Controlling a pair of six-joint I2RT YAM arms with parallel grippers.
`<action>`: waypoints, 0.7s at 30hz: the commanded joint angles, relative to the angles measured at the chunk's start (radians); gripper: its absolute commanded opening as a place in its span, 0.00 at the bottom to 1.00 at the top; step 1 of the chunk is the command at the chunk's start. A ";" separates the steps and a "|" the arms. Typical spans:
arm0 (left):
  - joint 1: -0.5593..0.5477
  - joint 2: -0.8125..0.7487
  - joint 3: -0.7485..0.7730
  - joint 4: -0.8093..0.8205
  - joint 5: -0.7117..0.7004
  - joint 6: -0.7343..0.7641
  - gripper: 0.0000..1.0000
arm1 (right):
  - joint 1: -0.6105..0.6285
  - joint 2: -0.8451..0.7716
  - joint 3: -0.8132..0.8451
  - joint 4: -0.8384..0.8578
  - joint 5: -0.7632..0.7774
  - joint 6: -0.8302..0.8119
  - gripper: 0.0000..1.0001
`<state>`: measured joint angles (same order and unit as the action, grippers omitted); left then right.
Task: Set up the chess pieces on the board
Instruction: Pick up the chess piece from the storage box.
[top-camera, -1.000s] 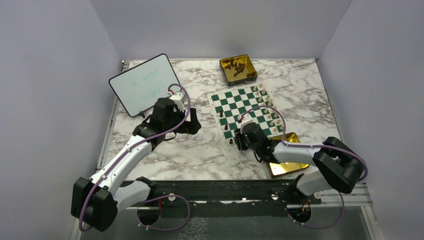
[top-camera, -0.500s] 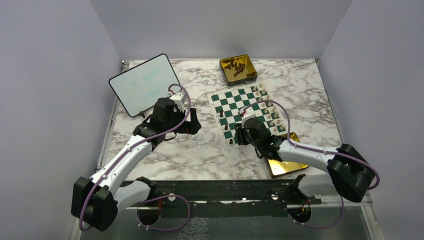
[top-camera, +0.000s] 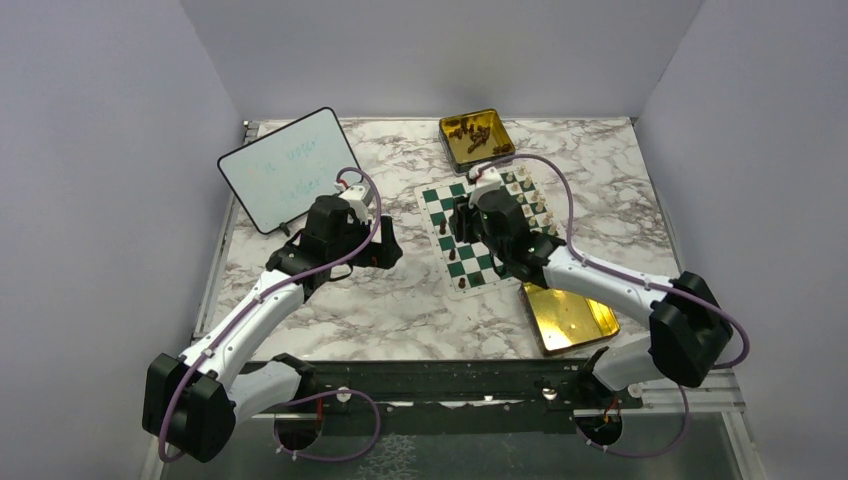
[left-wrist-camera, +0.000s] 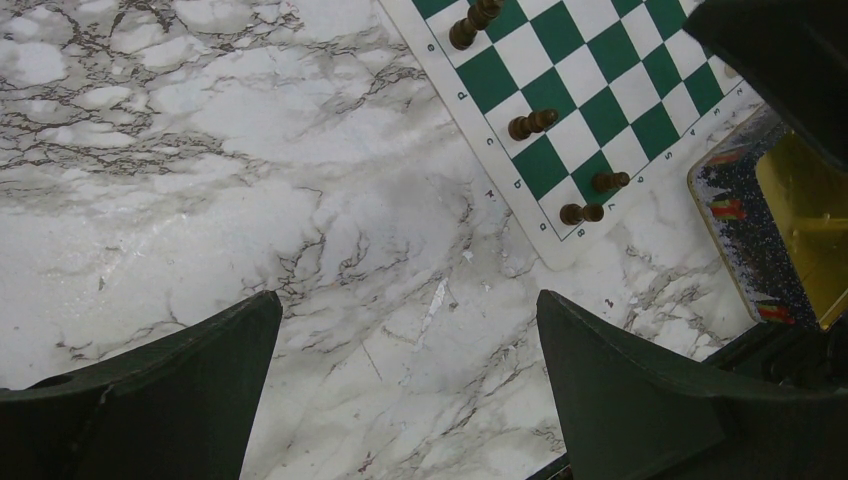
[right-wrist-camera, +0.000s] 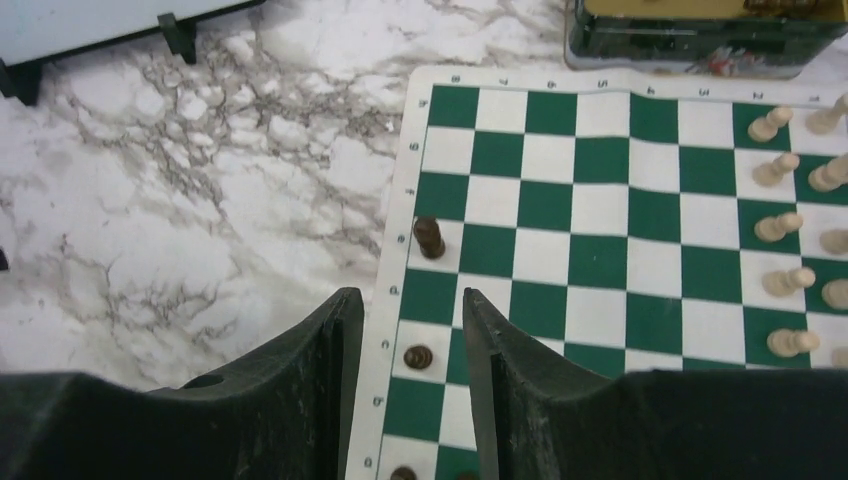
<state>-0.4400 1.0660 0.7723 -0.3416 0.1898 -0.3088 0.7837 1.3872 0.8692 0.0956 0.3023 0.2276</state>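
We find the board (top-camera: 430, 190) right of centre in the top view. Cream chess pieces (right-wrist-camera: 778, 228) line its right side and dark chess pieces (right-wrist-camera: 428, 238) stand along its left. The right end effector (right-wrist-camera: 405, 300) hovers over that left edge, narrowly parted and holding nothing. The left end effector (left-wrist-camera: 405, 300) gapes wide above the marble worktop (left-wrist-camera: 250, 150).

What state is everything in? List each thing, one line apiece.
left gripper: wide open, empty.
right gripper: fingers slightly apart, nothing between them.
board: flat, partly set.
cream pieces: standing in two rows along one side.
dark pieces: a few standing on the opposite edge.
far tin: open, dark pieces inside.
near tin: open, looks empty.
whiteboard: propped up, faint writing.
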 joint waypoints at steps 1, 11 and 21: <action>0.000 -0.009 0.024 -0.002 0.002 0.007 0.99 | -0.043 0.114 0.116 0.029 0.006 -0.039 0.46; 0.000 -0.004 0.027 0.000 0.020 0.011 0.99 | -0.208 0.410 0.474 -0.077 -0.054 -0.156 0.45; 0.000 -0.009 0.024 -0.002 0.017 0.014 0.99 | -0.319 0.717 0.852 -0.165 0.026 -0.210 0.45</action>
<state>-0.4400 1.0660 0.7723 -0.3416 0.1913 -0.3084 0.4816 1.9926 1.5730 -0.0067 0.2527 0.0452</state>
